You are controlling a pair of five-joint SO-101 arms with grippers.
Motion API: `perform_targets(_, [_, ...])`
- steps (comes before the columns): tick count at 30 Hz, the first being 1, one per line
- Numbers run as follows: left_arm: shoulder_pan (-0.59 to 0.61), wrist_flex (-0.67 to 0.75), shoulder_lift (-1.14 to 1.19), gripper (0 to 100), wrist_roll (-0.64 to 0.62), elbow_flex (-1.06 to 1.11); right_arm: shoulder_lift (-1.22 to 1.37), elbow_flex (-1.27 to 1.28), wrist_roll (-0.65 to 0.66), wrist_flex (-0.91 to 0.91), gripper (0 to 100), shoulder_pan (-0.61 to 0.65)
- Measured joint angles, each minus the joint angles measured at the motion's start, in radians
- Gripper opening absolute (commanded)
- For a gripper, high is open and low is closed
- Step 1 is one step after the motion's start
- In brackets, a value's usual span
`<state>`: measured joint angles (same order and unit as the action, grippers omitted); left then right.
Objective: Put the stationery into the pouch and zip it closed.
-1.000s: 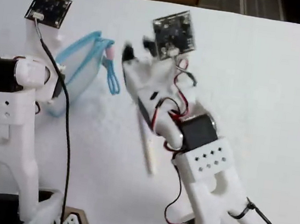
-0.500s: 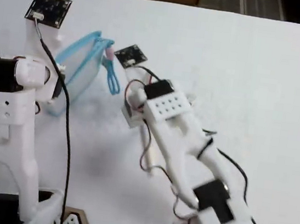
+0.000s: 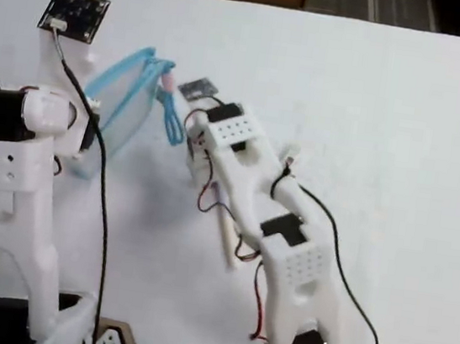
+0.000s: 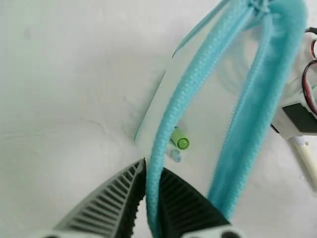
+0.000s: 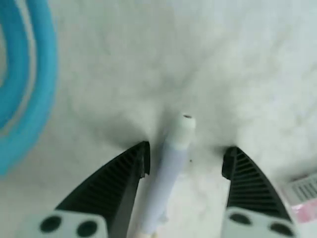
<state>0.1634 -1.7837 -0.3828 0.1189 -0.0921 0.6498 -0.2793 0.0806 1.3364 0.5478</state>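
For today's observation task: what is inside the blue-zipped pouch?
Through the open mouth of the pouch, a green-tipped stick and a small pale blue piece show. The zip bands cover whatever else lies inside.

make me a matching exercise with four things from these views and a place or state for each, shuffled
Things:
1 left gripper
2 right gripper
3 green-tipped item
4 white pen

Places or states:
a lying on the table
b inside the pouch
c shut on the pouch's zipper edge
d open, one finger on each side of the white pen

Pairs: 1-c, 2-d, 3-b, 4-a
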Motion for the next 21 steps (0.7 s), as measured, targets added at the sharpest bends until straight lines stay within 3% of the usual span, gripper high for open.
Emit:
perform_targets(4, [0.000, 0.000, 0.000, 2, 0.000, 0.000, 0.046, -0.084, -0.025, 0.063, 1.2, -0.011])
perform_targets(14, [0.000, 0.000, 0.000, 2, 0.000, 0.000, 0.054, -0.118, -0.028, 0.124, 1.6, -0.029])
perform_targets(21, [0.000, 0.000, 0.000, 2, 0.000, 0.000, -0.121, -0.118, -0.031, 0.106, 1.6, -0.078])
